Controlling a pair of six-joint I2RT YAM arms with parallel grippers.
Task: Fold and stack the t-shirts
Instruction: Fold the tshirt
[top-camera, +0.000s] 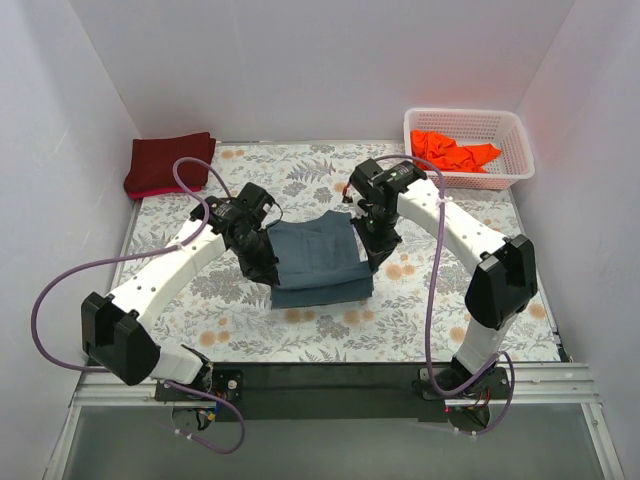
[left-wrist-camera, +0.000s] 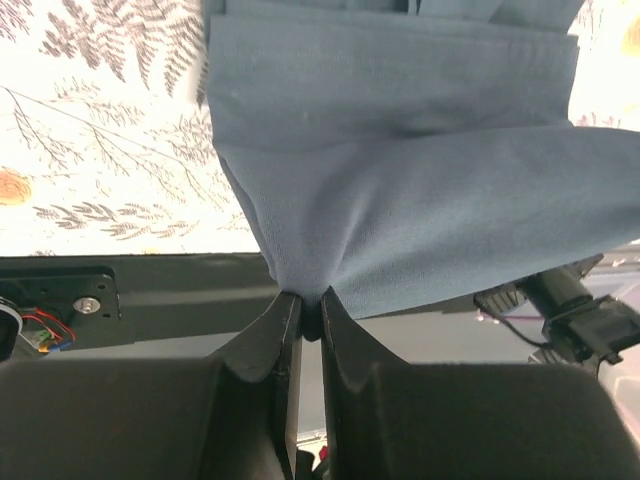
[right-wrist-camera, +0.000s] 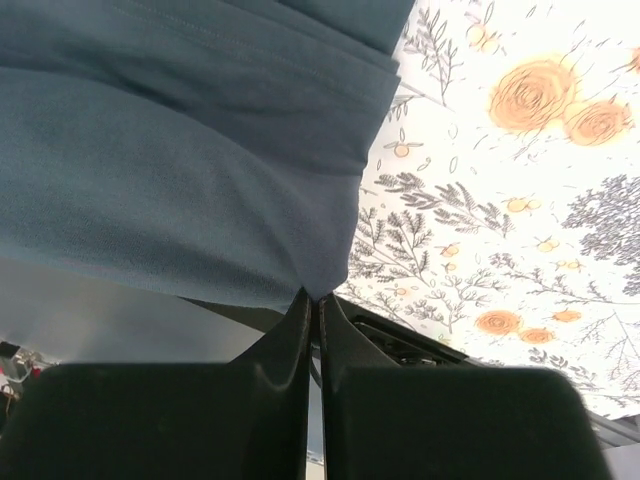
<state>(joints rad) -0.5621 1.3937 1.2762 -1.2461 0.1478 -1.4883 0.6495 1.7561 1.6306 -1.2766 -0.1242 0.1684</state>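
The slate blue-grey t-shirt (top-camera: 318, 258) lies partly folded at the middle of the table. My left gripper (top-camera: 270, 272) is shut on its left edge; in the left wrist view (left-wrist-camera: 308, 300) the cloth (left-wrist-camera: 400, 200) is pinched between the fingers and lifted. My right gripper (top-camera: 372, 254) is shut on its right edge; in the right wrist view (right-wrist-camera: 316, 297) the cloth (right-wrist-camera: 170, 170) hangs from the closed fingers. A folded dark maroon t-shirt (top-camera: 168, 164) lies at the back left. A crumpled orange t-shirt (top-camera: 452, 152) lies in the basket.
A white lattice basket (top-camera: 516, 158) stands at the back right. The table has a floral cloth (top-camera: 440, 310). White walls close in on three sides. The dark front rail (top-camera: 330, 380) runs along the near edge.
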